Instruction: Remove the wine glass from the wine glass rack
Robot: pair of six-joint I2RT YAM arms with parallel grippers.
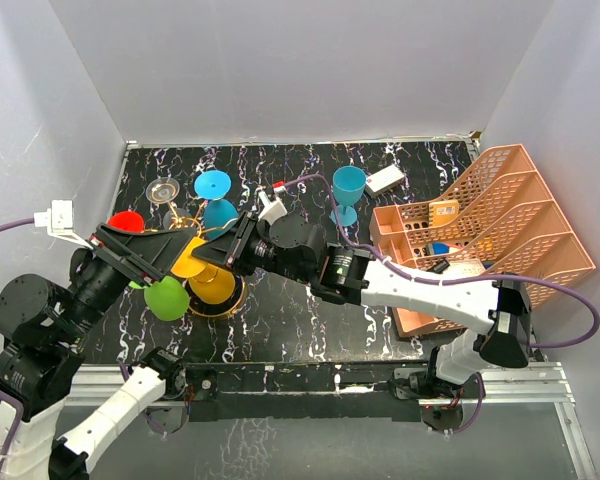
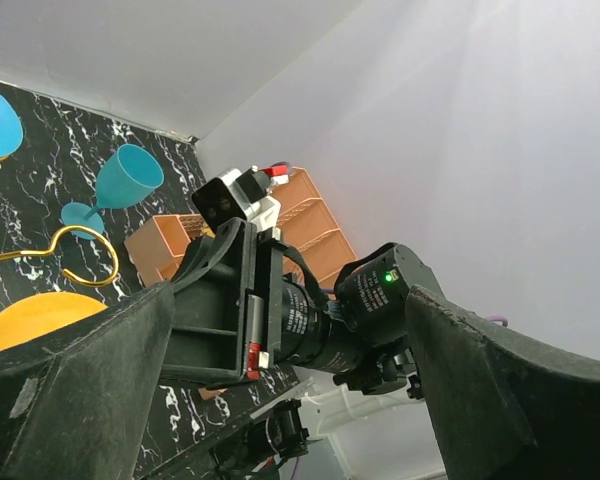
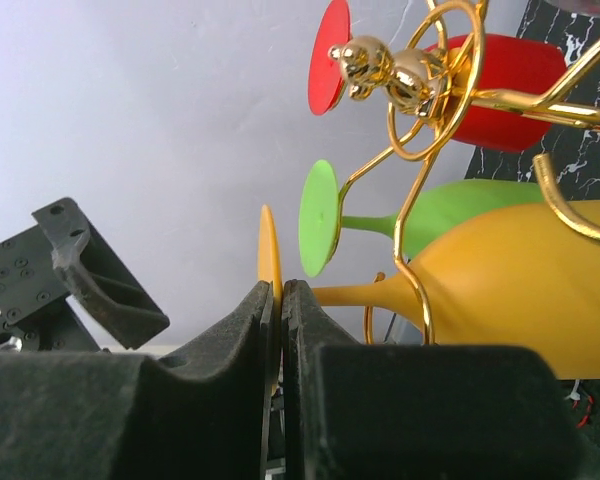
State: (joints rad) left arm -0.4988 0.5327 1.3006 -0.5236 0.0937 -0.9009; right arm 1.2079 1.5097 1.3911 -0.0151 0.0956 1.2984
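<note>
— Right wrist view first: what crowds in there?

— Gold loops of the wine glass rack (image 3: 420, 75) fill the upper right. A red glass (image 3: 500, 75) hangs on it at the top, with a green glass (image 3: 450, 205) below that, both lying sideways with their feet toward the middle of the frame.

— And from the top external view?

— The rack sits at the left of the marbled black worktop (image 1: 300, 320), and both arms lean in over it. A blue glass (image 1: 212, 185) hangs on the rack's upper side. A teal goblet (image 1: 348, 190) stands apart at upper centre, and a peach mesh organiser (image 1: 500, 220) takes up the right.

— The one they want?

— The orange wine glass (image 3: 520, 290) is still on the rack, sideways, just under the green one, with gold wire crossing in front of it. The right fingers (image 3: 245, 340) are pinched nearly together on the thin rim of its foot.

— The other arm?

— The left fingers (image 2: 80, 380) gape wide, gripping nothing. The right arm's wrist shows between them.
</note>
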